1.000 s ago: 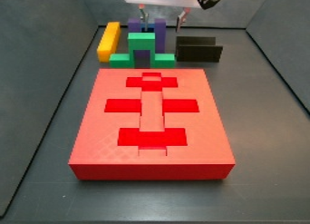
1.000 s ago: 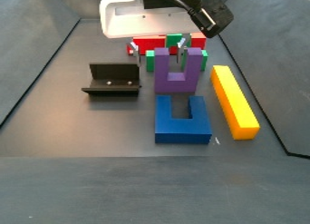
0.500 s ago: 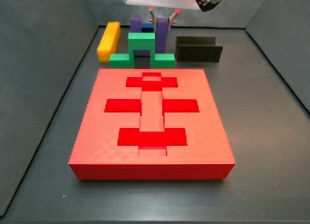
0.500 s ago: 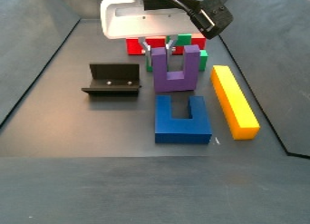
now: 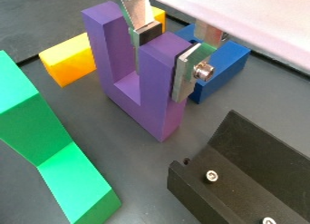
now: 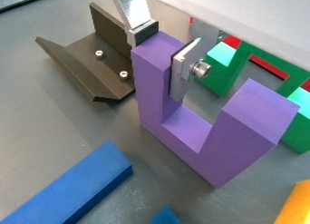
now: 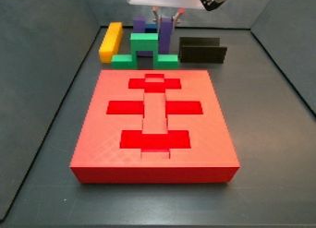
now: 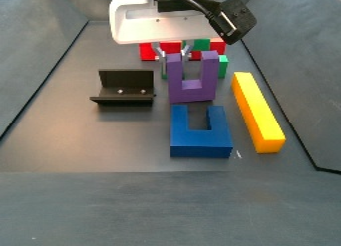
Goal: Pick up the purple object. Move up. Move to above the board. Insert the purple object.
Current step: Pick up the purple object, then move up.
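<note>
Wrist view: gripper (image 5: 162, 48) clamped on one prong of the matte purple U-shaped block (image 5: 137, 78), silver finger plates (image 5: 186, 72) flat on both faces of that prong. Block upright, base bar low; whether it touches the dark worktop (image 5: 136, 164) can't be told. Yellow bar (image 5: 67, 61) and blue block (image 5: 222, 60) behind it, green arch block (image 5: 49, 153) in the lower left of the frame, black L-shaped fixture (image 5: 242, 178) lower right.

Wrist view: same pinch, gripper (image 6: 159, 48) on the left prong of the purple U-shaped block (image 6: 206, 123). Fixture (image 6: 91, 55) upper left, blue block (image 6: 72, 180) lower left, green arch block (image 6: 266, 73) and red board (image 6: 276, 72) at right edge.

Side view: arm comes straight down from the top centre, gripper (image 7: 162, 23) pointing down over the purple U-shaped block (image 7: 158, 35), behind the green arch block (image 7: 150, 45). Large flat red board with brighter cross recesses (image 7: 153, 126) fills the middle, well apart from the purple block.

Side view: white wrist housing top centre, gripper (image 8: 172, 53) vertical, pinching the left prong of the purple U-shaped block (image 8: 192, 77). Blue block (image 8: 200, 130) just below, yellow bar (image 8: 257, 110) right, fixture (image 8: 122, 88) left.
</note>
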Available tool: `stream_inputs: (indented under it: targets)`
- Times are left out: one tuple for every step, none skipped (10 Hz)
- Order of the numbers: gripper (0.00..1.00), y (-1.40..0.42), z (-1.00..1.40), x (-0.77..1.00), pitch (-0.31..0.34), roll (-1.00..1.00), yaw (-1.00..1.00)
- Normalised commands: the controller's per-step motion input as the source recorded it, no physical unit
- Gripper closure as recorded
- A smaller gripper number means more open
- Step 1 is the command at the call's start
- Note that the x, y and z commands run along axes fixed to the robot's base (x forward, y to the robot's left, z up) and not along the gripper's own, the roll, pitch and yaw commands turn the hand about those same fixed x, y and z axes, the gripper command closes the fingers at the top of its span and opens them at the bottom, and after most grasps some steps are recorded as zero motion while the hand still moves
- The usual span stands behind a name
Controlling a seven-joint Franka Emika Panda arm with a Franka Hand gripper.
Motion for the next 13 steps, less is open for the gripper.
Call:
stream_inputs:
  targets:
    - [1.00,0.00,0.00,0.00,0.000,0.00,0.00]
    - [1.00,0.00,0.00,0.00,0.000,0.00,0.00]
    - [1.00,0.00,0.00,0.00,0.000,0.00,0.00]
    - [1.00,0.00,0.00,0.00,0.000,0.00,0.00]
    - [1.00,0.00,0.00,0.00,0.000,0.00,0.00]
    - [1.00,0.00,0.00,0.00,0.000,0.00,0.00]
    - [1.00,0.00,0.00,0.00,0.000,0.00,0.00]
    - [1.00,0.00,0.00,0.00,0.000,0.00,0.00]
    - [1.00,0.00,0.00,0.00,0.000,0.00,0.00]
    - [1.00,0.00,0.83,0.00,0.000,0.00,0.00]
    - [1.00,0.02,0.69,-0.10,0.069,-0.01,0.05]
    - [1.00,0.01,0.53,-0.09,0.064,-0.01,0.05]
    - [1.00,0.01,0.18,-0.02,0.022,-0.01,0.03]
